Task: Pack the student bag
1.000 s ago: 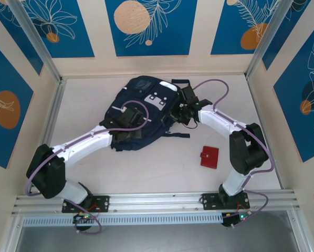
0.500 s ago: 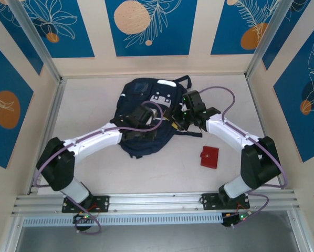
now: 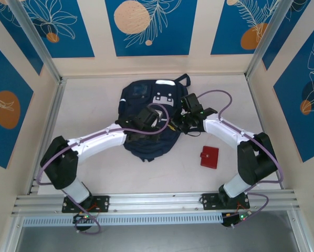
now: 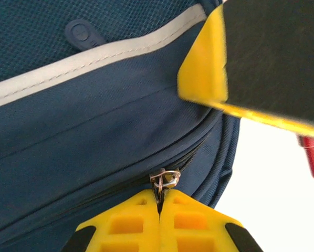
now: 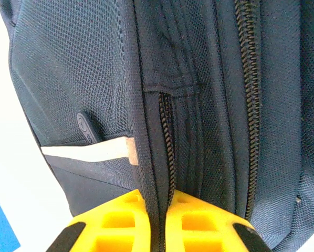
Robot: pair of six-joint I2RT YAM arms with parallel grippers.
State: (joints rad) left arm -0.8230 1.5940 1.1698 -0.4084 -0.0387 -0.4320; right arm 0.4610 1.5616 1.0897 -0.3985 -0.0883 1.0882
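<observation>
The student bag (image 3: 141,94) is dark blue with a pale grey patch (image 3: 160,98), a light grey stripe (image 4: 94,58), a black zip (image 5: 167,136) and a shiny silver zip pull (image 4: 165,179). The left hand (image 4: 159,202) and the right hand (image 5: 158,207) are bright yellow, and the left arm (image 3: 99,142) and right arm (image 3: 225,128) are white and black with purple cables (image 3: 220,94). The little wallet (image 3: 209,157) is red, the table (image 3: 94,173) is a pale whitish colour, and the walls (image 3: 152,26) are cream with blue panels showing white leaves and orange circles.
</observation>
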